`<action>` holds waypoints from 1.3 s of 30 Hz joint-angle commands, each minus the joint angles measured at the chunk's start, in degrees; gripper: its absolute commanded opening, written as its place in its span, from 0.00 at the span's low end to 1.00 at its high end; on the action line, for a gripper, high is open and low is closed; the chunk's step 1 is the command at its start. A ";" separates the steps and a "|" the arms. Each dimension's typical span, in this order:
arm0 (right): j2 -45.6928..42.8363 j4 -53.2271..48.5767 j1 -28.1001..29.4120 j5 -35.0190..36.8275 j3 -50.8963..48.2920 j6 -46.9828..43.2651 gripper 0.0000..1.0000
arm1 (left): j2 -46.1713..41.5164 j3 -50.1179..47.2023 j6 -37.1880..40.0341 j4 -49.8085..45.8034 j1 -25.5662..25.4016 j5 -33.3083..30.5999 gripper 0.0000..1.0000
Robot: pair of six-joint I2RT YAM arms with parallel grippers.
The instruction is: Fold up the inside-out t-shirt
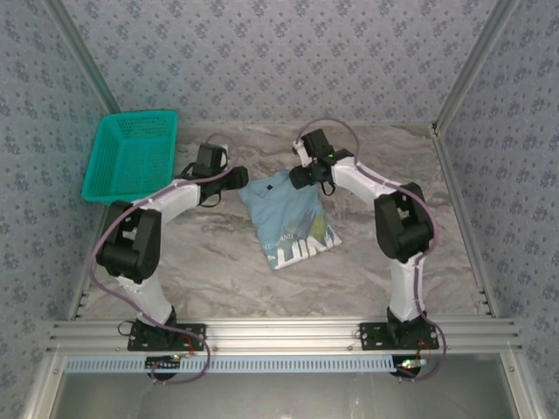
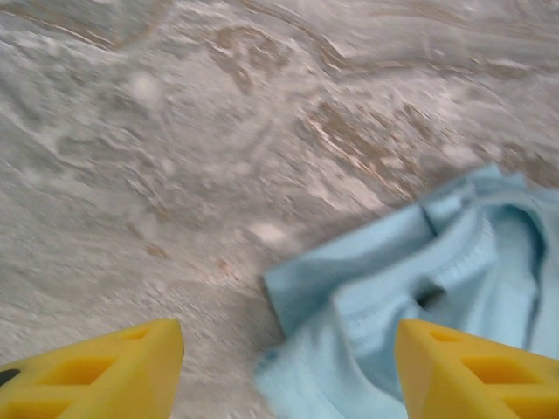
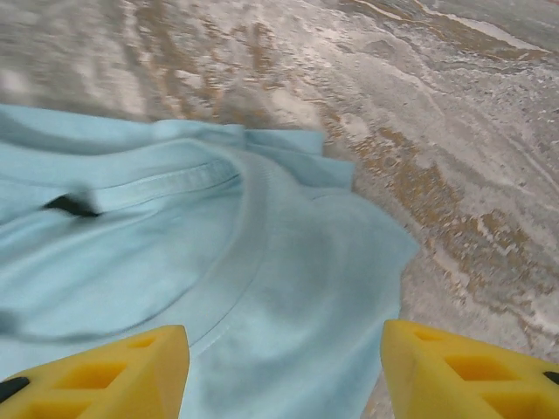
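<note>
1. From the top camera, the inside-out t-shirt point(image 1: 288, 218) lies in a compact, folded shape on the marble-pattern table point(image 1: 218, 262), about in the middle, between the two arms. Its white print point(image 1: 295, 249) is at the near edge of the cloth. The left gripper point(image 1: 232, 179) is just beside the far left corner of the shirt, and the right gripper point(image 1: 303, 178) is over the far edge. A teal basket point(image 1: 131, 157) stands at the far left of the table, apart from the shirt.

2. In the left wrist camera (the picture is a little blurred), the left gripper point(image 2: 288, 362) has its two yellow fingers point(image 2: 105, 371) spread wide, with nothing pinched. The light blue shirt point(image 2: 419, 262) lies on the table point(image 2: 175, 131) at the right side, and its ribbed collar point(image 2: 454, 262) is near the right finger. The left finger is over bare table.

3. In the right wrist camera, the right gripper point(image 3: 284, 362) is also spread, and its yellow fingers point(image 3: 463, 367) hold nothing. The shirt point(image 3: 288, 288) lies flat below them, with the collar point(image 3: 210, 179) curving across and the dark neck label point(image 3: 70, 205) at the left. The right finger is at the cloth's edge, next to bare table point(image 3: 454, 131).
</note>
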 commanded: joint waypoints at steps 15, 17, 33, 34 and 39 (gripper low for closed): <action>0.21 3.22 -1.61 -14.71 -14.90 14.72 0.30 | 11.54 5.58 -0.40 -3.18 -5.41 14.62 0.60; -1.84 4.47 -0.98 -16.13 -19.13 17.30 0.29 | 11.97 5.23 -0.11 -3.52 -5.41 16.36 0.60; -12.62 -1.51 -6.51 -10.93 -18.60 12.86 0.66 | 0.84 3.20 1.69 -7.65 -0.01 13.30 0.67; -11.63 -1.85 -7.45 -11.72 -18.21 12.87 0.69 | 2.01 3.79 2.22 -8.19 1.12 14.94 0.67; -5.31 -2.67 -9.38 -14.64 -13.55 11.28 0.75 | 8.12 8.21 5.93 -10.86 2.59 20.85 0.70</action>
